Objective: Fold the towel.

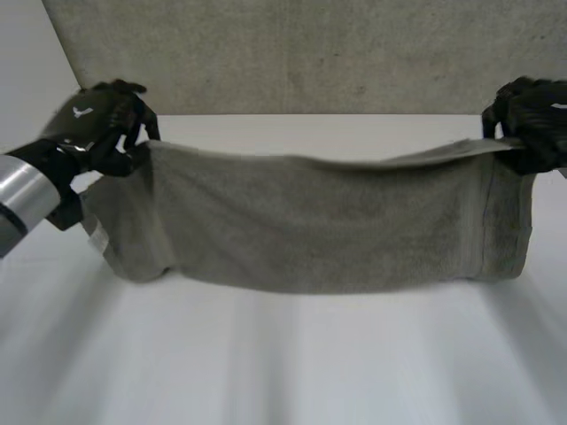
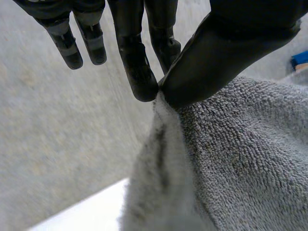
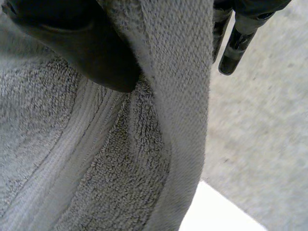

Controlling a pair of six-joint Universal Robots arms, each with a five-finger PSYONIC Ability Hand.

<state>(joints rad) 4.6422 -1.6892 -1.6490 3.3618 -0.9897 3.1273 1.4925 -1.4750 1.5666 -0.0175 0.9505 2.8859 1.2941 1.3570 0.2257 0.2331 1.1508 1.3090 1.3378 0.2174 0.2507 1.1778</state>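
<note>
The towel (image 1: 319,221) hangs stretched between both hands over the worktop (image 1: 283,363), its top edge sagging in the middle and its lower part down near the worktop. At 10 o'clock in the head view, the left hand (image 1: 102,124) pinches the towel's upper corner between thumb and one fingertip, its other fingers straight and free. At 2 o'clock, the right hand (image 1: 532,115) grasps the opposite corner, thumb pressing the cloth against the fingers behind it.
</note>
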